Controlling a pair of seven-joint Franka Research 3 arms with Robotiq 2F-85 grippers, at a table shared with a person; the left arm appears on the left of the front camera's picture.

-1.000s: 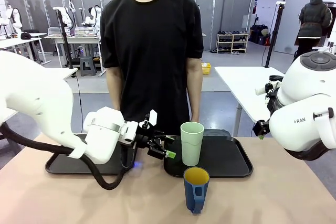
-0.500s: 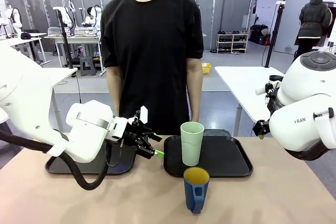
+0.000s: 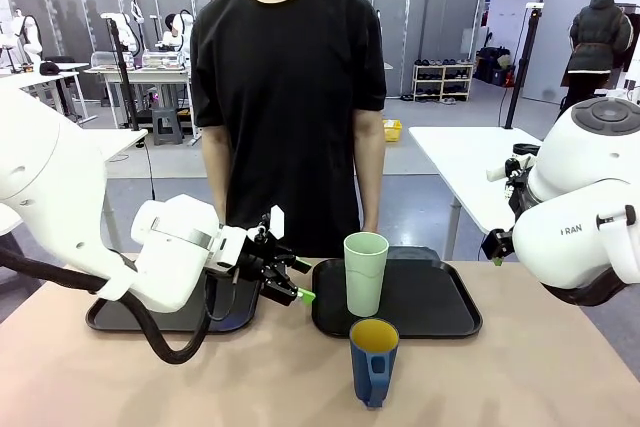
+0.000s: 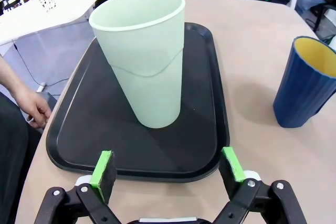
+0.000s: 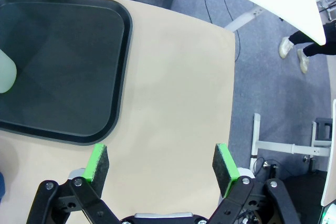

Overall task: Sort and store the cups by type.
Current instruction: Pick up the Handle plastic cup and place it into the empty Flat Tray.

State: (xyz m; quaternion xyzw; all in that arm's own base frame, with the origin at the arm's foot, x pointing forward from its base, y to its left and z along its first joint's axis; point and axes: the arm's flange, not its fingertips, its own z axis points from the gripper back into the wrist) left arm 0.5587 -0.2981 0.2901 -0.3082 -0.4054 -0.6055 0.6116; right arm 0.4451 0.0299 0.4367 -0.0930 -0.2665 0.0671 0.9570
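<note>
Drawn back toward the robot's left since one second ago: the left hand [image 3: 305, 282], then almost at the pale green tumbler [image 3: 365, 272], now with a clear gap to it. Over the last half second, hardly any change.

Jaws of this hand spread wide, one green pad [image 4: 103, 167] far from the other, nothing between them and nothing held. Held low over the desk [image 3: 500, 377], lying sideways and pointing at the tumbler. In the left wrist view, just before the near rim of the right black tray [image 4: 79, 124], with the tumbler straight ahead.

On that tray, upright, toward its left part as seen from the robot's side: the tumbler, touching no hand. On the bare desk, near the tray's edge on the robot's side but not on it: the dark blue mug [image 3: 373, 359], upright, yellow inside, handle turned to the robot.

Behind the left arm, partly hidden by it: a second black tray [image 3: 105, 317].

Farther to the robot's right, the right hand [image 5: 160, 166], also opened wide and empty, looking down on bare desk just beside a corner of the right black tray.

At the far side of the desk, a person in a black shirt [image 3: 290, 77], standing, arms down, one hand [image 4: 34, 106] close to the desk's far edge.
</note>
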